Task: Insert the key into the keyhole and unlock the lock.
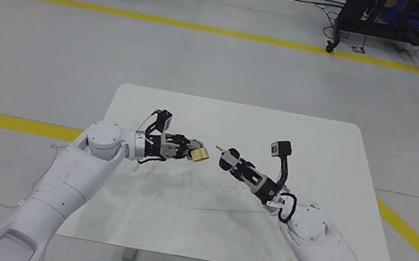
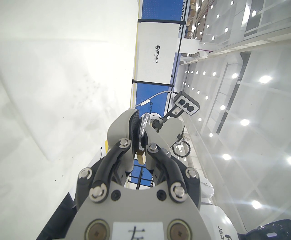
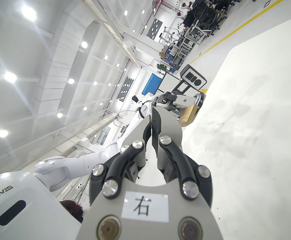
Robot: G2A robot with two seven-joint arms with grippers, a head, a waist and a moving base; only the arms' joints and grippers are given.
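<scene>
Padlock (image 1: 200,154) held in left gripper (image 1: 191,149), closed right gripper (image 1: 225,154) near, apart

You have one padlock (image 1: 200,153) and one key (image 1: 220,148) in front of you. You also have one table (image 1: 316,149).

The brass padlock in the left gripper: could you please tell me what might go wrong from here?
The brass padlock is held only by its silver shackle in the left gripper, so it may pivot when pushed. The small silver key in the right gripper shows little tip, and could misalign or slip.
</scene>
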